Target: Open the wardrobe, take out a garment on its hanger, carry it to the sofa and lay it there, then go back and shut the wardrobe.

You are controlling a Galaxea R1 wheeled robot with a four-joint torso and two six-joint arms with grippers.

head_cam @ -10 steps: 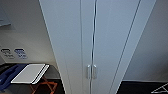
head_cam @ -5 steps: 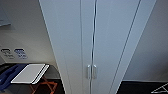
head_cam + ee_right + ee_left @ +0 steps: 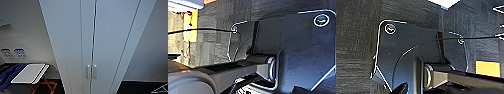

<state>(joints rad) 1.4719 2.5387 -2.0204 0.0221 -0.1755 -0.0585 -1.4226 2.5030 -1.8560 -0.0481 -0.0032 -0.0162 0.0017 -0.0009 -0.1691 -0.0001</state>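
since the wardrobe [image 3: 100,37] stands dead ahead with both doors shut and its handles [image 3: 91,72] untouched, you're at the opening step. next you'll need an arm raised to a handle. can't tell either gripper's state.

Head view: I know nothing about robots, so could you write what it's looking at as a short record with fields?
main thing: the wardrobe, tall and white, straight ahead
doors: both shut, meeting at a thin dark seam
handles: a pair of short silver handles either side of the seam, low in the picture
beside it, to the left: a white board lying on an orange frame
wall behind: pale, with two small signs
floor: dark carpet
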